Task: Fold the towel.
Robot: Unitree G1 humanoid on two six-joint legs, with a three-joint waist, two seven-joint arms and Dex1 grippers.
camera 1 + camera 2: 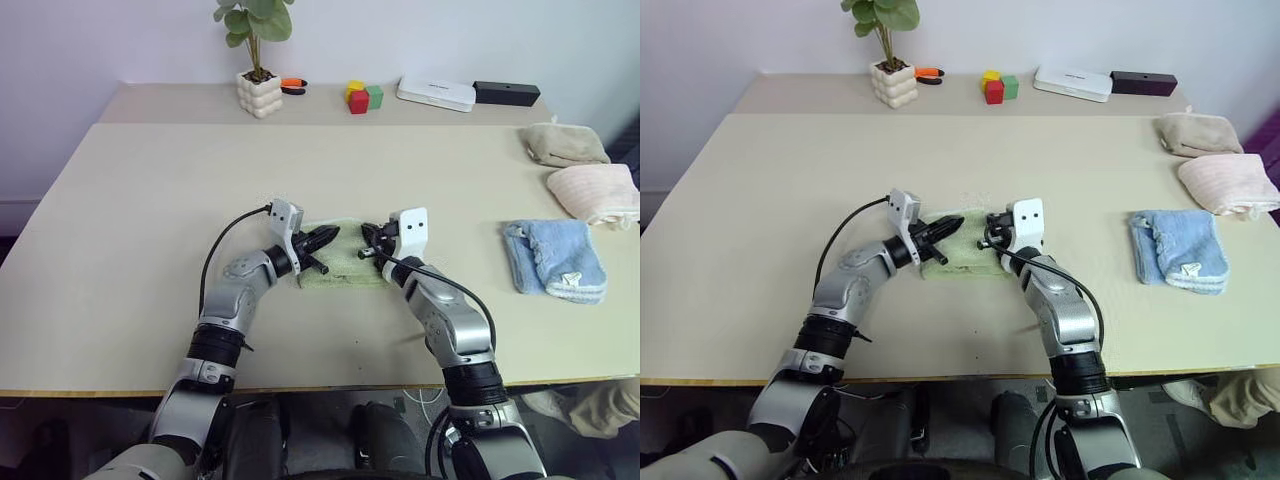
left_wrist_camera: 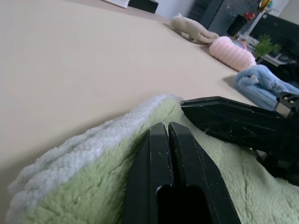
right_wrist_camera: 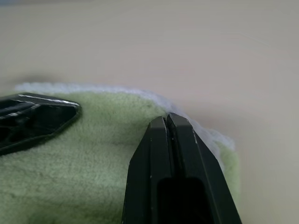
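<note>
Both grippers over the folded towel

You see left gripper and right gripper pressed together, pinching nothing.

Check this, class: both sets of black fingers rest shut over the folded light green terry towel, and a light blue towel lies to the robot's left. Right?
Wrong side. The light blue towel lies to the robot's right, as the left eye view shows. Both sets of fingers, left and right, are indeed shut over the folded light green terry towel.

The towel lies mid-table between both claws, three other towels to its right.
</note>
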